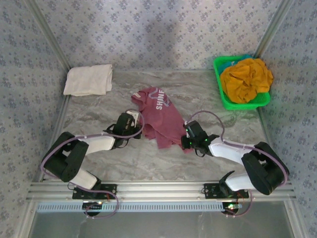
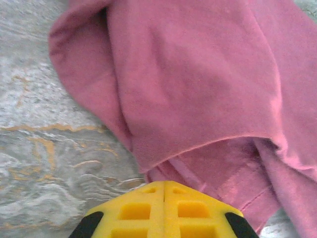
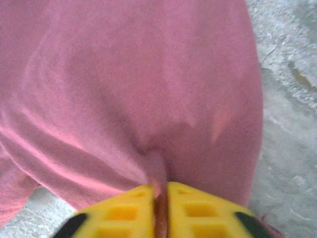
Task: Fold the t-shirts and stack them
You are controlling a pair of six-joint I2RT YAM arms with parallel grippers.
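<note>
Marbled table [image 1: 148, 163] bears the maroon t-shirt [image 1: 161, 116] — right gripper [image 3: 159, 189] pinches its cloth, left gripper [image 2: 163, 185] closed tight at its hem.

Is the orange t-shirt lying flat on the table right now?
No, the orange t-shirt sits bunched up in the green basket.

folded t-shirt [image 1: 89, 80] lay upper left | spread t-shirt [image 1: 161, 116] centre | bunched t-shirt [image 1: 246, 79] in basket [image 1: 247, 104] upper right
</note>
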